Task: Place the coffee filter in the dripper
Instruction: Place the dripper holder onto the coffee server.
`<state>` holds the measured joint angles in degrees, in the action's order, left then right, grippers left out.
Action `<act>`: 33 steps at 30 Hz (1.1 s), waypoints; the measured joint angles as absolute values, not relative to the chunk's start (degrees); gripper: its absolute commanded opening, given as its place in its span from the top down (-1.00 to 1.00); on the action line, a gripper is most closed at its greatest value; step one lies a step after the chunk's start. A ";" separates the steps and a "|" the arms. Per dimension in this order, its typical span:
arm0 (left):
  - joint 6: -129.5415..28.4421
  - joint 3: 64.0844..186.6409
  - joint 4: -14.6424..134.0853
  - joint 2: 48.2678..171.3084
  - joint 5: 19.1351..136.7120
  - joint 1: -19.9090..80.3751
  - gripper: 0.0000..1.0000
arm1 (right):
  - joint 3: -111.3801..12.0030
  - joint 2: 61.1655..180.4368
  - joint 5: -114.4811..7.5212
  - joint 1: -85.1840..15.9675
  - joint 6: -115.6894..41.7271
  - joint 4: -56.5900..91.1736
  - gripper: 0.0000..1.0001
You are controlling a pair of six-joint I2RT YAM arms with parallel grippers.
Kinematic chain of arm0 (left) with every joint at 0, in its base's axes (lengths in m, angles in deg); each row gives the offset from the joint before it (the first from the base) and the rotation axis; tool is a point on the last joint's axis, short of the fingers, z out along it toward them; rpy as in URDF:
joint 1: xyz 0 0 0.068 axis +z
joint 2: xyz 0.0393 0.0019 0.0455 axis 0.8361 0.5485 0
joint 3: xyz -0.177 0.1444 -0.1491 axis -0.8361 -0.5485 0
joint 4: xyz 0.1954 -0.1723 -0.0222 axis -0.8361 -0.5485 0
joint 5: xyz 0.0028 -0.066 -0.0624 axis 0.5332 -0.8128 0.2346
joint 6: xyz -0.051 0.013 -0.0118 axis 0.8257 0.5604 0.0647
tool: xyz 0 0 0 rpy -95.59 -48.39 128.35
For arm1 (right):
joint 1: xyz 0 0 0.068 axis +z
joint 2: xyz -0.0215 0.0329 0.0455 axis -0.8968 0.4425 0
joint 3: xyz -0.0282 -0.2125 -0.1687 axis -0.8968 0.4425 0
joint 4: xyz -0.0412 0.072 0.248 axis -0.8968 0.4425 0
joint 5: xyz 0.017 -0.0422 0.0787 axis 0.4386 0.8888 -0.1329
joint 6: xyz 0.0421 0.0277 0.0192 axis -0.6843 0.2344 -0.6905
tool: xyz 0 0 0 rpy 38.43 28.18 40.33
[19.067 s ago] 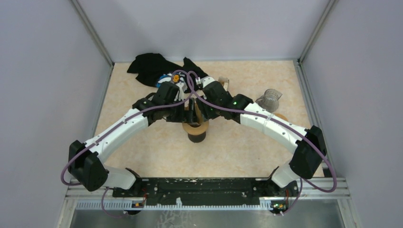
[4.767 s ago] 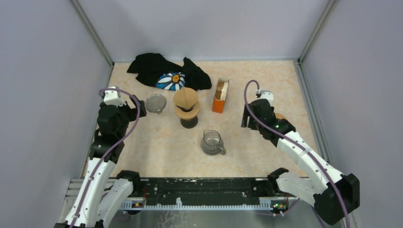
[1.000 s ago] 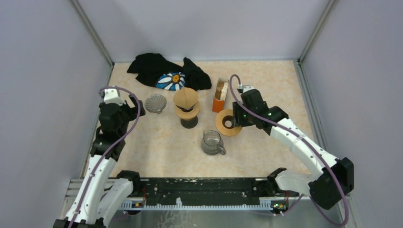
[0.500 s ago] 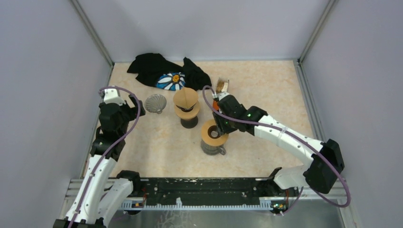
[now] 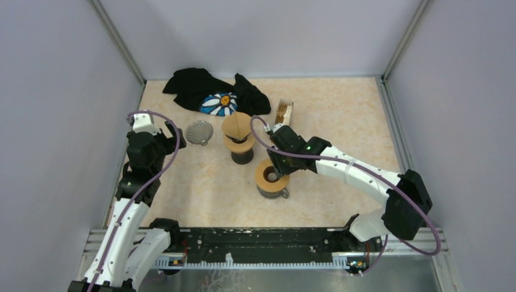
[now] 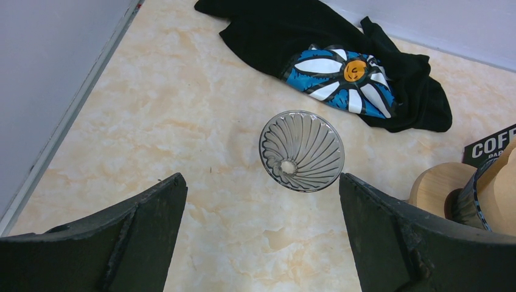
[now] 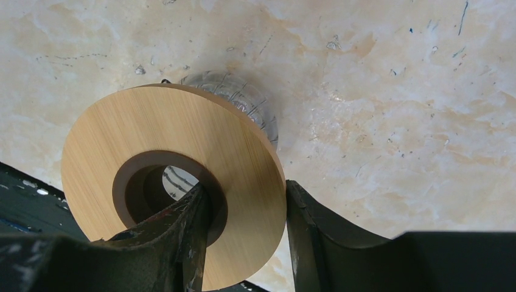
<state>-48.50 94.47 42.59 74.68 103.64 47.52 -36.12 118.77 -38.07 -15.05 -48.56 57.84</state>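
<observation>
A brown paper coffee filter point(image 5: 237, 125) sits cone-up on a stand with a wooden collar and black base point(image 5: 242, 157) at the table's middle; its edge shows in the left wrist view point(image 6: 500, 193). A ribbed glass dripper cone point(image 5: 199, 132) lies on the table left of it, also in the left wrist view point(image 6: 302, 150). My left gripper point(image 5: 167, 139) is open and empty, just short of that cone point(image 6: 261, 188). My right gripper point(image 5: 277, 168) is shut on a wooden ring point(image 5: 266, 175), one finger through its hole point(image 7: 244, 191), over a glass carafe point(image 5: 275, 191).
An orange box of filters point(image 5: 283, 112) stands behind the right arm; its label shows in the left wrist view point(image 6: 490, 146). A black cloth with a daisy print point(image 5: 210, 92) lies at the back left. The carafe's rim point(image 7: 243, 97) shows under the ring point(image 7: 182, 131).
My right arm has carried the wooden ring leftward from near the filter box to directly over the carafe. The left arm, the filter and the glass cone have not moved meanwhile.
</observation>
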 measured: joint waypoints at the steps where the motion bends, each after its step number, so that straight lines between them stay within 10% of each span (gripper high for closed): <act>1: -48.50 94.47 42.59 74.68 103.64 47.52 -0.99 | -36.12 118.94 -38.13 -14.96 -48.56 57.78 0.24; 33: -48.50 94.47 42.61 74.68 103.24 47.63 -0.99 | -33.65 120.14 -38.03 -14.72 -48.38 54.78 -0.10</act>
<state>-48.50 94.47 42.61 74.68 103.24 47.63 -33.65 120.14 -38.03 -14.72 -48.38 54.78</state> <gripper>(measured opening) 0.994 0.521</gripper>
